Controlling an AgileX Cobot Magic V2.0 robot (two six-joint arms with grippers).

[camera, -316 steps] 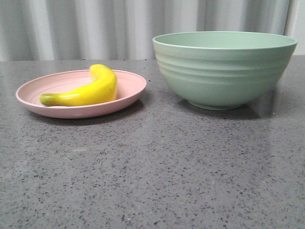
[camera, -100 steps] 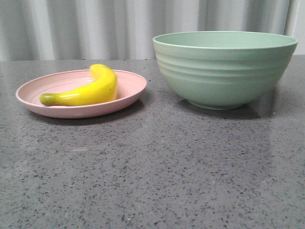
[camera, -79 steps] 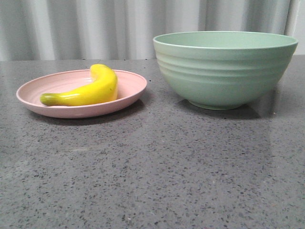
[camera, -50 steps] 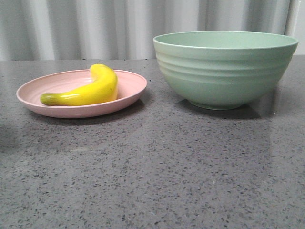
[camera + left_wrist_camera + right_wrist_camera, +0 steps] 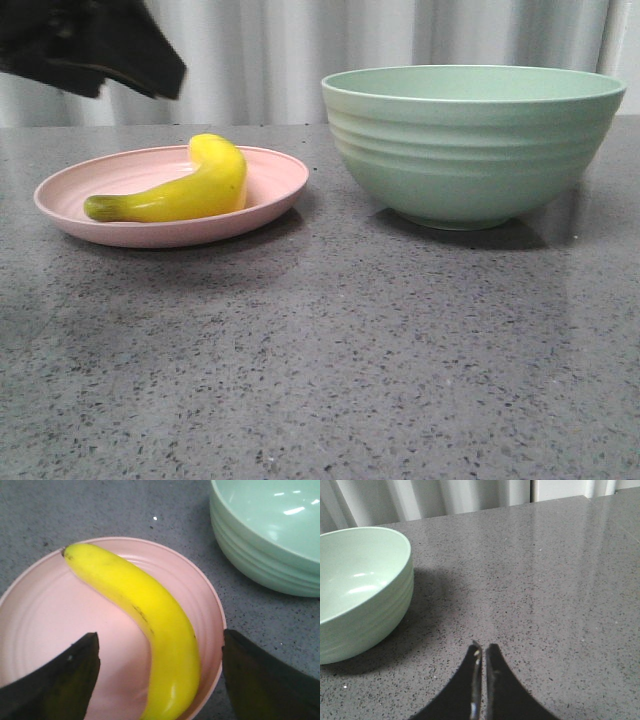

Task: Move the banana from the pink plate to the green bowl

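Only wrist cam: jaws astride banana [image 5: 150,625].

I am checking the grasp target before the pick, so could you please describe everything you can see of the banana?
The banana is small, curved, glossy and bright yellow, plastic-looking, with a greenish end toward the camera's left and a small dark tip. It lies on its side on the pink plate, apart from the green bowl. Nothing grips it: the left gripper hangs open above it, one finger on each side.

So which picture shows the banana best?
The left wrist view: the banana fills it from above, lying on the pink plate. The front view shows it side-on. The right wrist view misses it.
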